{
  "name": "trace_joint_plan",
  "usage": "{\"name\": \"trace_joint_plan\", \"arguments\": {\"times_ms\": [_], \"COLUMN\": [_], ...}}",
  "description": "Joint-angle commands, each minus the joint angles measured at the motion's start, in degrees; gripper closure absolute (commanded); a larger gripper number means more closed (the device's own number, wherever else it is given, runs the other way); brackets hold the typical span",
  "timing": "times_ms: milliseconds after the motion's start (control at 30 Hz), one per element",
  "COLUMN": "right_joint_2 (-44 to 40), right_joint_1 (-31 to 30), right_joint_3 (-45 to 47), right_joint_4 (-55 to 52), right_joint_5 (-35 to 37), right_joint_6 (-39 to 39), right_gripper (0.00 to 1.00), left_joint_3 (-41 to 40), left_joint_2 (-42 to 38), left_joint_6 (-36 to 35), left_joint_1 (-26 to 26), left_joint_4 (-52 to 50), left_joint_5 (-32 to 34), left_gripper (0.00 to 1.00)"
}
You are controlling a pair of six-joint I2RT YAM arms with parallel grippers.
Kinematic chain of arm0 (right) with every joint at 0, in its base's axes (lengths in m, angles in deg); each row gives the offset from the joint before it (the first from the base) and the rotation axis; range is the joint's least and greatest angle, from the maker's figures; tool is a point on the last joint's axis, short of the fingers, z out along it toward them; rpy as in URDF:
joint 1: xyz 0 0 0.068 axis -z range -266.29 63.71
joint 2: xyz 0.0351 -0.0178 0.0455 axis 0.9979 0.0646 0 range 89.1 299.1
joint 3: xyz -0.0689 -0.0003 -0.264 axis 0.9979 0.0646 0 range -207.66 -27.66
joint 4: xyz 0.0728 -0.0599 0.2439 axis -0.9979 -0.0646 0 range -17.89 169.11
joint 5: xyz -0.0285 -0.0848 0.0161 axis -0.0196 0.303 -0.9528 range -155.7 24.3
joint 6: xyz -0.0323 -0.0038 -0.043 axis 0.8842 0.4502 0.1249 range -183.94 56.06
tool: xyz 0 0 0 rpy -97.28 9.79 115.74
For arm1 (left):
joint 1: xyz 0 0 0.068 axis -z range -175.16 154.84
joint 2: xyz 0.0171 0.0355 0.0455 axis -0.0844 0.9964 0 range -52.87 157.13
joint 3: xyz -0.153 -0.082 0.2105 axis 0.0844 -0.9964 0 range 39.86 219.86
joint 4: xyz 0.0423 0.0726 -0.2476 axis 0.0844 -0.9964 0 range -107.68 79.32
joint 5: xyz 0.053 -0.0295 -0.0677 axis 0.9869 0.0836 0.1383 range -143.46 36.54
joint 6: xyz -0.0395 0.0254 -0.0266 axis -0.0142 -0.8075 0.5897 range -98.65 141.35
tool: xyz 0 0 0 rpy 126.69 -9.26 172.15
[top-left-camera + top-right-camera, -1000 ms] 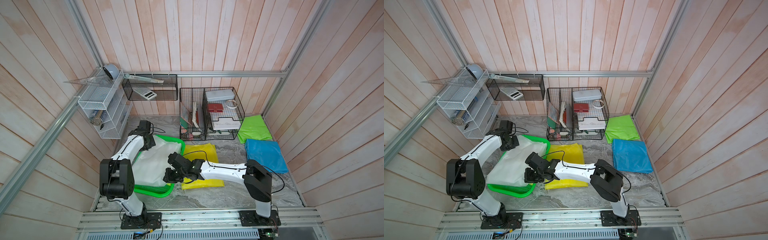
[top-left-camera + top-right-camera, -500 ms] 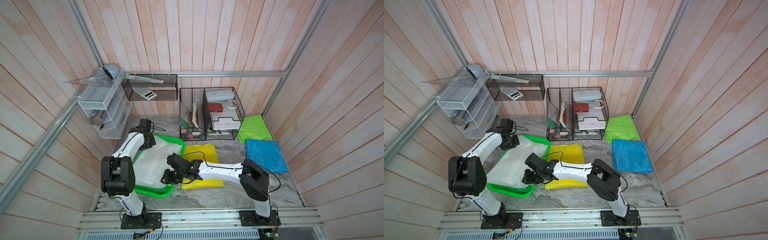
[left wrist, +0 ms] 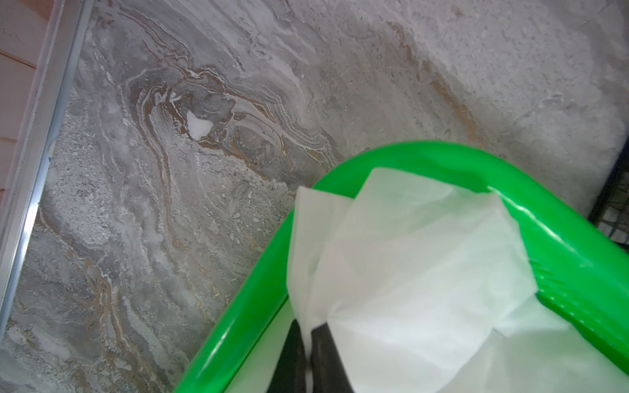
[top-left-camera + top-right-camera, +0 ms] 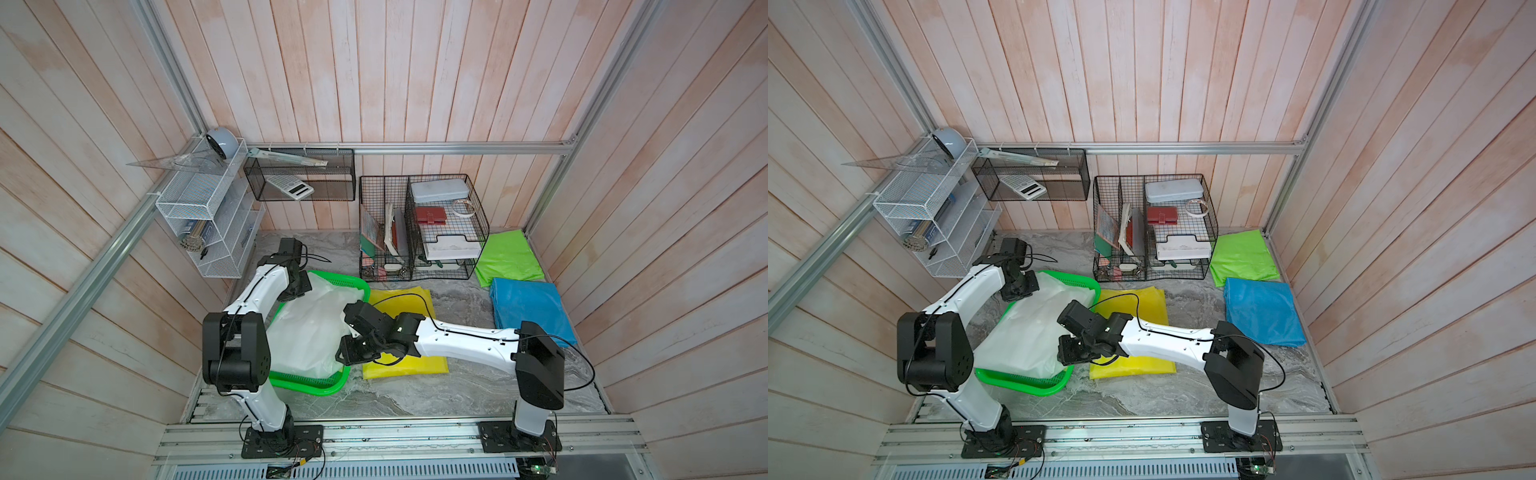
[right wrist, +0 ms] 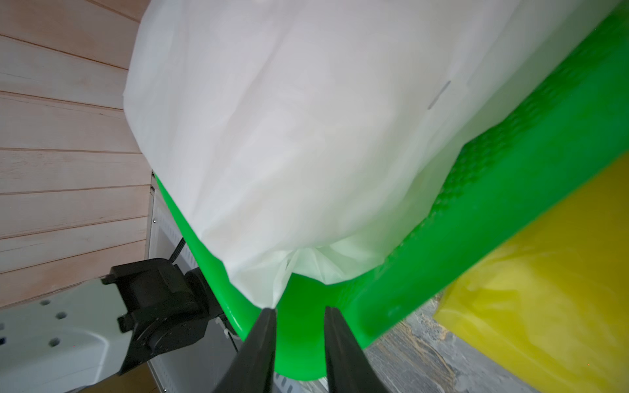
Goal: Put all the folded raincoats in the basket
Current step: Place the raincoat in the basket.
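Observation:
A white folded raincoat [image 4: 316, 328] [image 4: 1025, 332] lies in the bright green basket [image 4: 316, 384] [image 4: 1025, 380] at the table's left, bulging over its rim. At the basket's far corner my left gripper [image 4: 298, 289] [image 3: 308, 328] is shut on a corner of the raincoat [image 3: 408, 272], just inside the rim [image 3: 238, 323]. My right gripper [image 4: 347, 357] [image 5: 299, 308] stands open over the basket's near right corner [image 5: 476, 238]. A tip of the raincoat [image 5: 306, 136] touches one finger, and nothing sits between the two.
A yellow folded sheet [image 4: 399, 303] lies under my right arm, right beside the basket. Blue [image 4: 528, 307] and lime green [image 4: 507, 257] folded sheets lie at the right. Black wire racks [image 4: 419, 232] stand at the back; a white mesh shelf [image 4: 208, 232] hangs on the left wall.
My right gripper has opened and let go of the raincoat's near corner. The raincoat has settled lower into the basket. The left gripper keeps its hold.

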Motion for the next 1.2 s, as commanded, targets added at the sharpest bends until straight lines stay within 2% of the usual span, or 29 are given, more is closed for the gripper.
{"name": "trace_joint_plan", "arguments": {"times_ms": [0,133,333,567,767,867,967,1167], "right_joint_2": [-1.1,2.0,11.0,15.1,17.2,16.0,13.7,10.5], "right_joint_1": [0.3,0.6,0.4,0.0,-1.5,-1.6,-1.5,-0.1], "right_joint_3": [-1.1,-5.3,-14.6,-12.4,-14.2,-13.8,-13.5,-11.8], "right_joint_4": [-2.2,-0.3,-4.0,-6.6,-13.3,-12.9,-10.6,-5.3], "right_joint_5": [0.5,-3.2,-8.4,-8.9,-6.8,-5.8,-5.1,-5.9], "right_joint_6": [5.5,7.7,8.8,7.7,10.9,11.3,12.0,11.2], "right_gripper": [0.71,0.77,0.81,0.82,0.82,0.82,0.81,0.8], "left_joint_3": [0.3,0.2,0.0,-0.4,-0.5,-0.2,1.1,6.3], "left_joint_2": [0.8,0.9,0.8,1.1,1.7,1.9,1.8,-0.7], "left_joint_6": [0.1,0.1,-0.1,-0.2,-0.2,-0.3,-0.2,-0.4], "left_joint_1": [-0.2,-0.3,-0.2,-0.3,-0.2,-0.2,-0.2,-0.2], "left_joint_4": [-0.6,-0.6,-0.4,0.1,0.3,0.3,-0.6,-3.8], "left_joint_5": [-1.2,-1.1,-1.1,-1.0,-0.6,-0.4,-0.5,0.4], "left_gripper": [0.92,0.92,0.92,0.92,0.92,0.91,0.86,0.67]}}
